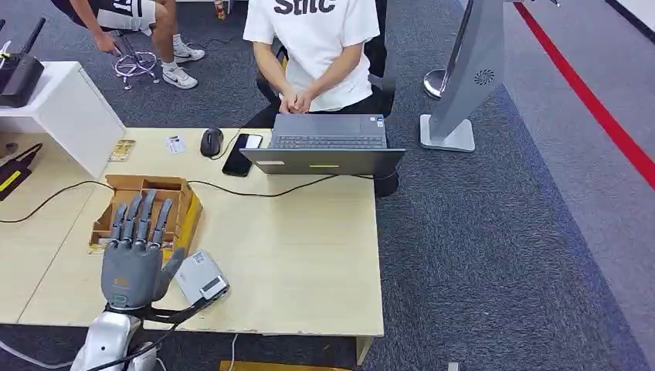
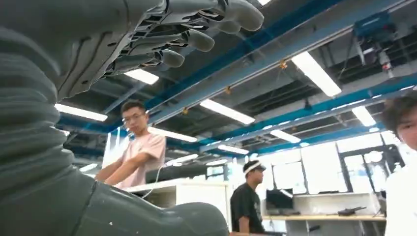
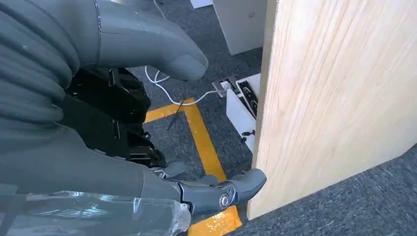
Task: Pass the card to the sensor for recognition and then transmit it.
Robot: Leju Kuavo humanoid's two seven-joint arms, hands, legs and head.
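left hand [image 1: 133, 259] flat and spread, holding nothing, with the sensor [image 1: 201, 278] just beside its thumb.
right hand [image 3: 147, 162] hangs below the table [image 1: 309, 255] edge, fingers loose and apart, holding nothing. just past the left fingertips: one cardboard box [image 1: 184, 202]. well beyond it: one small white card [image 1: 176, 144], flat on the table; probably light, thin, stiff and slippery, so best pinched at an edge. further items: one yellowish flat piece [image 1: 121, 149], one mouse [image 1: 211, 141], one phone [image 1: 241, 153], one laptop [image 1: 328, 143], two seated people.
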